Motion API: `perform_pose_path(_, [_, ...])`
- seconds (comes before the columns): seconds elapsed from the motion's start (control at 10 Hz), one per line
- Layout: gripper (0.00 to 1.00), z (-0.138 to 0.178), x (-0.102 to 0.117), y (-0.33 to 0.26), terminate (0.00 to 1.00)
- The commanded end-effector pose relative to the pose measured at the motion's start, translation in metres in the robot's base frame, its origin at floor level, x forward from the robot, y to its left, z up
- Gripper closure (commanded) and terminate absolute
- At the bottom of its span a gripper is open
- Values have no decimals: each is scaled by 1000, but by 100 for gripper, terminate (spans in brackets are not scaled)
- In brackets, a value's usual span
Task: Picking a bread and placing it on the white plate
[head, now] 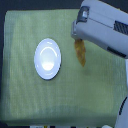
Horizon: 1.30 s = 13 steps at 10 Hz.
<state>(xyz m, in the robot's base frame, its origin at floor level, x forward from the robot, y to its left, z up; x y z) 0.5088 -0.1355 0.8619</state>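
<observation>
My claw (78,36) sits at the top end of the golden-orange, elongated bread loaf (80,53); its fingers are hidden under my grey arm, so I cannot tell how far apart they stand. The loaf lies on the yellow-green cloth-covered worktop (30,95), near the round glossy white plate (48,59) toward the exterior view's left.

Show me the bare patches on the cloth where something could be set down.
Free: the cloth on the exterior view's left of the white plate, and all along its near edge. Crowded: the far right corner, where the arm covers the bread.
</observation>
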Motion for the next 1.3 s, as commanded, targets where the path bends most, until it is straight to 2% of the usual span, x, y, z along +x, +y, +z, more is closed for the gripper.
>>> perform_pose_path(0.0, [100,11,-68,157,0])
perform_pose_path(0.1, [100,10,-84,202,0])
perform_pose_path(0.3, [100,-2,-92,256,0])
perform_pose_path(0.4, [100,-8,-92,265,0])
perform_pose_path(0.6, [100,-24,-78,276,0])
perform_pose_path(0.7, [100,-34,-64,276,0])
perform_pose_path(0.8, [100,-47,-38,265,0])
perform_pose_path(1.0, [100,-59,-21,250,0])
perform_pose_path(1.2, [100,-76,-19,239,0])
